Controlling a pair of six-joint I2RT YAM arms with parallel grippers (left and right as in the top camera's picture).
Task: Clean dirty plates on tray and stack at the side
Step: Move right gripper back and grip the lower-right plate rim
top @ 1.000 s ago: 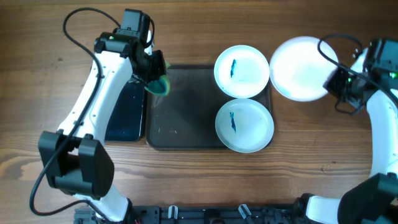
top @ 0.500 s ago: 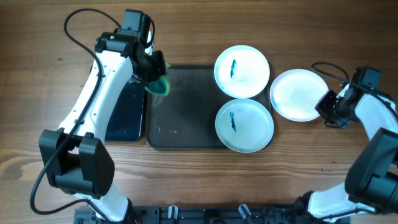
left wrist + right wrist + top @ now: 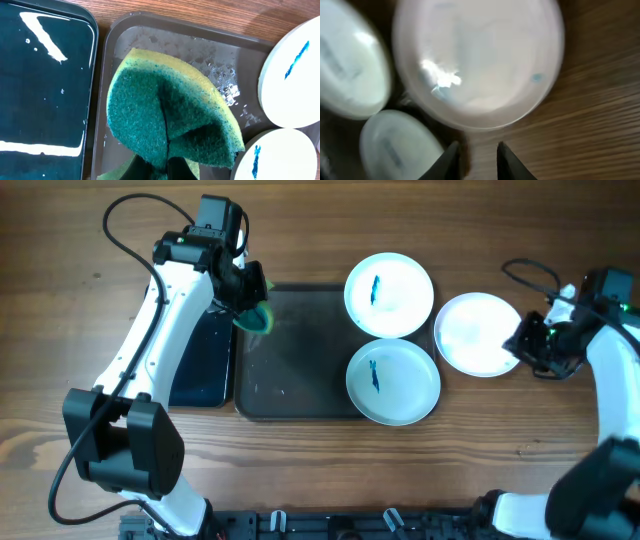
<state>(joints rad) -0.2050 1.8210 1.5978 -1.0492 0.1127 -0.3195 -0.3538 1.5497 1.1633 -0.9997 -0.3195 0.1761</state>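
Table: plate just beyond right claw (parted).

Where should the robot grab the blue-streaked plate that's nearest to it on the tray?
Pinch the rim on its right side, coming from the right. The plate lies flat, so only the thin rim gives fingers a hold. The other streaked plate crowds its far edge, and the right gripper is open while the left gripper holds the sponge.
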